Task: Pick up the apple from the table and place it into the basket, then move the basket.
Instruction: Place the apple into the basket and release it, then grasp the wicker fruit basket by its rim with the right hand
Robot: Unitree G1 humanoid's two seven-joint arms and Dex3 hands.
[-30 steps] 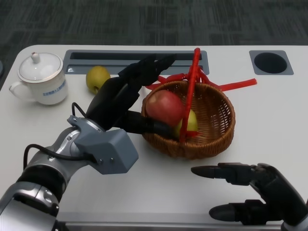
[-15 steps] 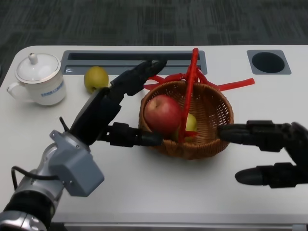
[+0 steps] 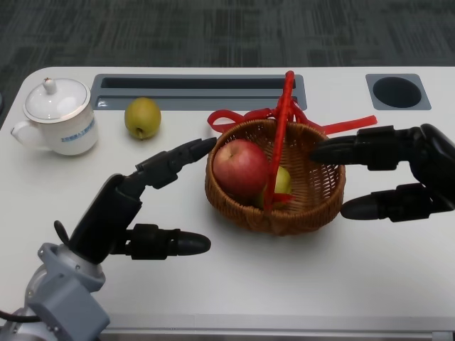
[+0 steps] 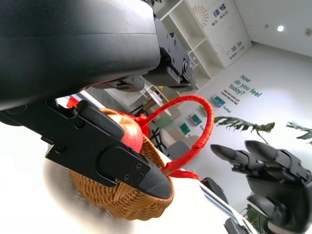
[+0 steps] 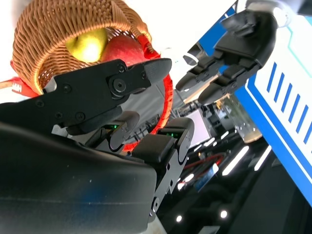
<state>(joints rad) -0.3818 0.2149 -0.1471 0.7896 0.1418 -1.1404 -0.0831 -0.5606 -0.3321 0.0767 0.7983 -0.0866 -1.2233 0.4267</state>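
White tabletop (image 3: 213, 284) spreads before me, dark carpet beyond its far edge, a grey recessed tray (image 3: 199, 91) along the far side and a round black port (image 3: 397, 91) at far right. At far left stand a white lidded cup (image 3: 60, 116) and a yellow-green fruit (image 3: 142, 117). Mid-table the wicker basket (image 3: 313, 202) with its red handle (image 3: 281, 135) holds the red apple (image 3: 242, 167). My left hand (image 3: 135, 213) lies empty, fingers spread, just left of it; my right hand (image 3: 398, 174) reaches in with fingers parted at its right rim, gripping nothing
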